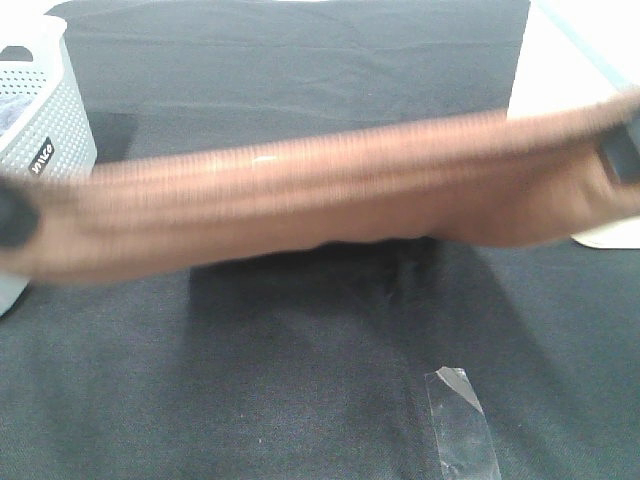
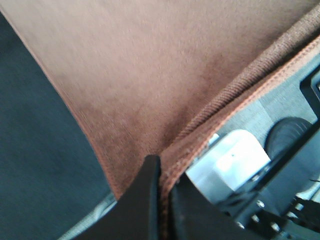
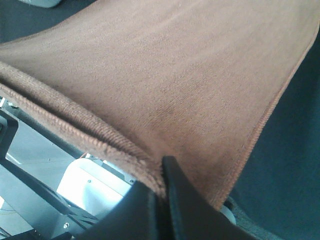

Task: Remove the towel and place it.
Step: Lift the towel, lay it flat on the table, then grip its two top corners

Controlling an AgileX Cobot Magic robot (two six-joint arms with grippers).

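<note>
A: Where is the towel [image 1: 320, 190]?
B: In the air, stretched wide above the black table cloth [image 1: 300, 380], pic blurred. L gripper [image 2: 161, 182] is clamped on one hem, R gripper [image 3: 159, 186] on the other end. White basket [image 1: 45, 110] stands far left.

surface: black table covering [image 1: 300, 380]; left side: white perforated basket [image 1: 50, 120]; near edge: clear tape strip [image 1: 460, 425]
</note>
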